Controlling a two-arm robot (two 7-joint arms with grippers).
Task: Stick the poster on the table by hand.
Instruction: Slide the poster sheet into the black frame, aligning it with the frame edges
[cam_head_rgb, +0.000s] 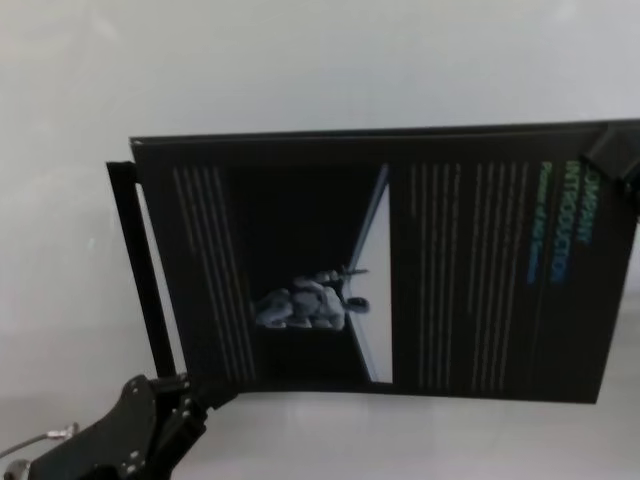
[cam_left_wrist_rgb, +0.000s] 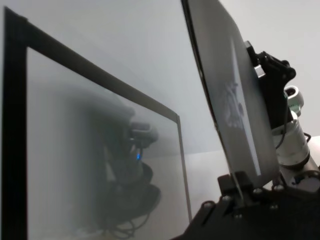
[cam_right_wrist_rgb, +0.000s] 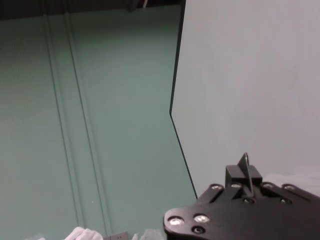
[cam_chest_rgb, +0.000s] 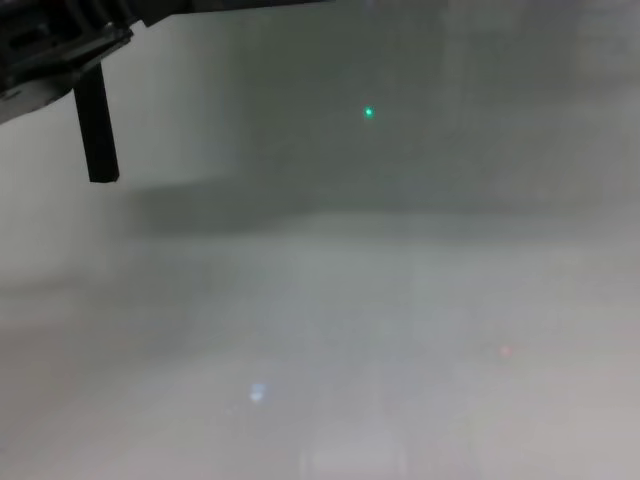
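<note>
The poster hung above the pale worktop, held up between both arms and not yet lying flat on it. In the head view the left gripper gripped the poster's near left corner, and the left wrist view showed its fingers closed on the sheet's thin edge. The right gripper sat at the far right corner; the right wrist view showed its fingers pinched on the poster's edge as well. A thin black bar stood just beside the poster's left edge.

By my reading, the step in hand was carrying and aligning the sheet over the worktop, before laying it down. The next move would call for lowering both corners together, keeping the sheet taut and level so it meets the surface without a crease, then pressing it down.
</note>
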